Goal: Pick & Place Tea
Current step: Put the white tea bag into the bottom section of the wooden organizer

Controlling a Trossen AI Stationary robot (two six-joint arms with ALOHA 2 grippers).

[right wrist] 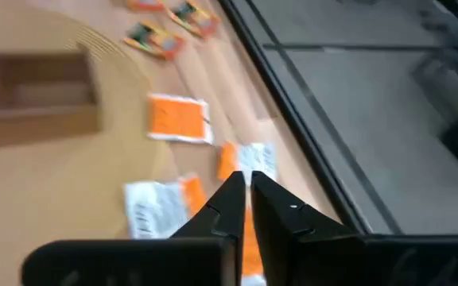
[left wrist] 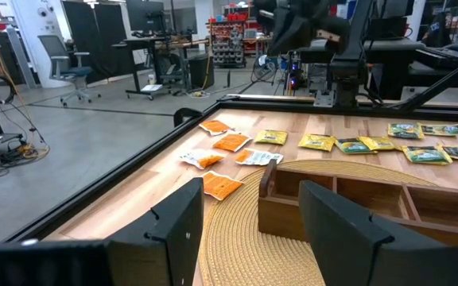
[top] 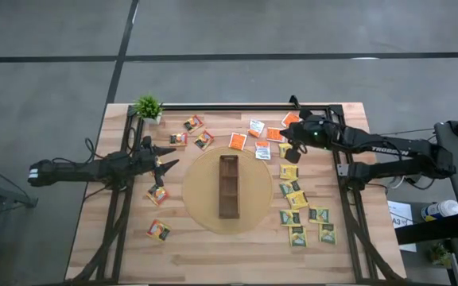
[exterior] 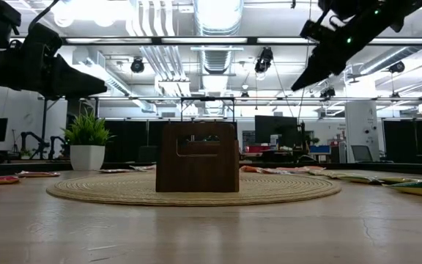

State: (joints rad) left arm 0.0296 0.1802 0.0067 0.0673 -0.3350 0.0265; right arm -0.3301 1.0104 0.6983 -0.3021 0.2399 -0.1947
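Note:
Small square tea sachets lie flat on the wooden table around a round woven disc point(top: 201, 191): orange ones point(top: 238, 141) at the far middle, yellow point(top: 289, 171) and dark green-and-yellow ones point(top: 319, 214) on the right, red-brown ones point(top: 158, 194) on the left. My right gripper point(right wrist: 245, 195) hangs shut and slanting down, well above the orange sachets point(right wrist: 179, 119) by the disc's far right rim, holding nothing. My left gripper point(left wrist: 249, 230) waits open and level at the table's left, its fingers pointing toward the disc.
A long narrow brown box point(top: 228, 187) with compartments stands on the disc's middle. A small potted plant point(top: 148, 107) sits at the far left corner. A black frame rail point(top: 237, 106) runs along the table's far edge. The near part of the table is bare wood.

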